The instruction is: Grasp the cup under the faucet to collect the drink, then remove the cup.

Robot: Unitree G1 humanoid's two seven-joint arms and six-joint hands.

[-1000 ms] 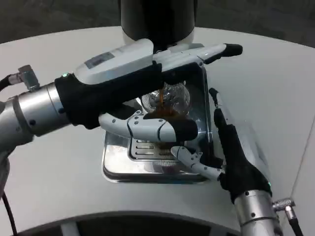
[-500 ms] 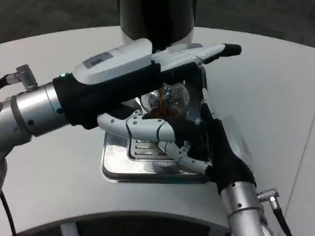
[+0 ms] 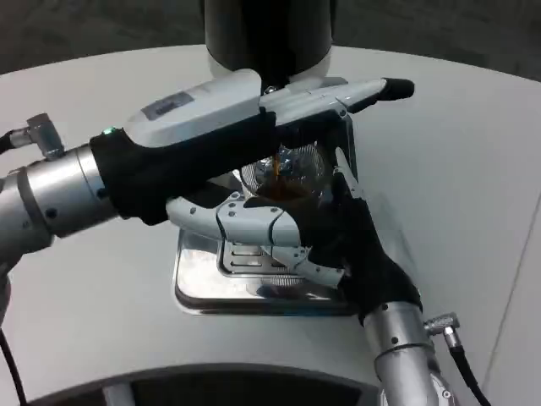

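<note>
Two silver forearms crowd my view — left robot hand [image 3: 254,216] is above the clear cup [image 3: 292,173] on a shiny metal tray [image 3: 203,288]; right robot hand [image 3: 355,245] is open beside it.

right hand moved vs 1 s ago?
Yes. The right hand has swung left across the drip tray, from the tray's right edge to the cup.

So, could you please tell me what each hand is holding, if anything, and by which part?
The right hand holds nothing yet; it is open at the clear cup's side. The left hand reaches over the cup toward the dispenser; what it grips, if anything, cannot be told.
</note>
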